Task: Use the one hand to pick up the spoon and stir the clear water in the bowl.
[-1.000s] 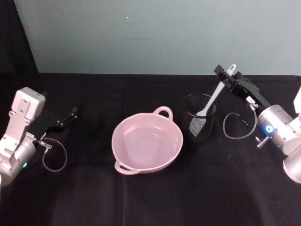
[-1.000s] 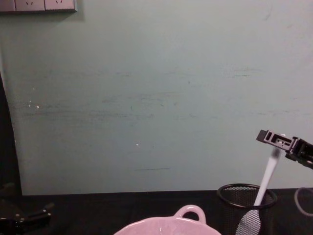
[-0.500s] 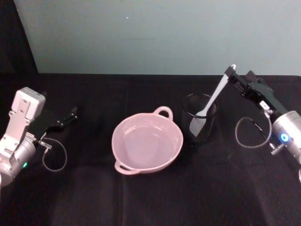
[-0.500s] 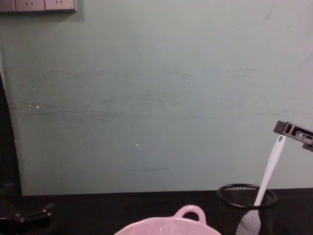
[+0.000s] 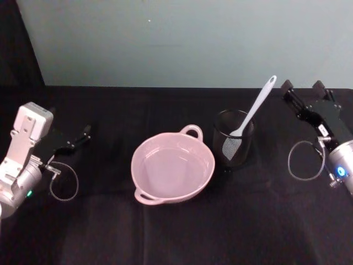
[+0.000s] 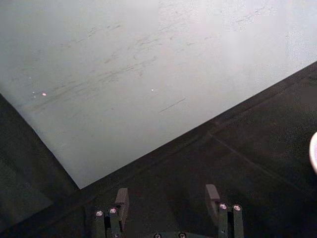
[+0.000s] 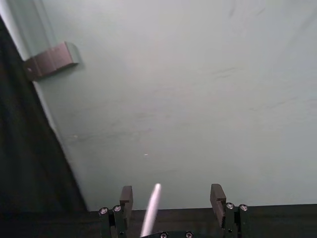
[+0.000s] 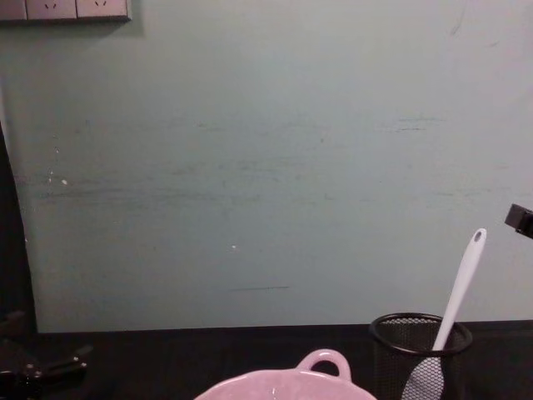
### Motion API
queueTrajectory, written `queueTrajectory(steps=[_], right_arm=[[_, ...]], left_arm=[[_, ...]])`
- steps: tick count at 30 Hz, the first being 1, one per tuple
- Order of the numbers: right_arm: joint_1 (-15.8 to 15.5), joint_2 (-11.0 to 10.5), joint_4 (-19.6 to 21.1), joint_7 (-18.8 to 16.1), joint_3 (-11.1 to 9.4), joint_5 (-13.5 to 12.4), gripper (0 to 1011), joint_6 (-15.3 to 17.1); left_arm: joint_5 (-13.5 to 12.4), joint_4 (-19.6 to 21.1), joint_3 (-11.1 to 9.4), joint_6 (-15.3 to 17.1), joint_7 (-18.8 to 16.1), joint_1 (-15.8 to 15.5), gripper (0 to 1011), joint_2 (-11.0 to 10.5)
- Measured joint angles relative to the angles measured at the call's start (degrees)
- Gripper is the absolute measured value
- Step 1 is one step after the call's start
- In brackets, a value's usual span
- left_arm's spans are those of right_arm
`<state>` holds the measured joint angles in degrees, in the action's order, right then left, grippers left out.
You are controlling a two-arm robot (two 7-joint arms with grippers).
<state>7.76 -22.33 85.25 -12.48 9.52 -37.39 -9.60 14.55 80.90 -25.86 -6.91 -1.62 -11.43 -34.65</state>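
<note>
Nearest me in the head view, the pink bowl of clear water sits at center frame on the black table. Just right of it I see the mesh cup with the spoon leaning inside, handle up-right. At right, my right gripper hangs spread wide, apart from the handle. At far left my left gripper sits parked, fingers parted
</note>
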Motion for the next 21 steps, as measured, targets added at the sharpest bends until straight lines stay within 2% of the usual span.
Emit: queueTrajectory(steps=[2,8,11,21], right_arm=[[-0.24,0.32,-0.35,1.36,-0.25,1.91,1003,-0.87],[0.03,1.28,-2.32,4.31,-1.27,4.37,1002,-0.96],[0.96,2.25,-4.58,6.40,-1.95,6.05,1002,-0.88],[3.86,4.16,-12.01,8.16,-2.42,9.17,1002,-1.42]], left_arm=[[0.00,0.00,0.00,0.00,0.00,0.00,1011,0.00],[0.00,0.00,0.00,0.00,0.00,0.00,1011,0.00],[0.00,0.00,0.00,0.00,0.00,0.00,1011,0.00],[0.00,0.00,0.00,0.00,0.00,0.00,1011,0.00]])
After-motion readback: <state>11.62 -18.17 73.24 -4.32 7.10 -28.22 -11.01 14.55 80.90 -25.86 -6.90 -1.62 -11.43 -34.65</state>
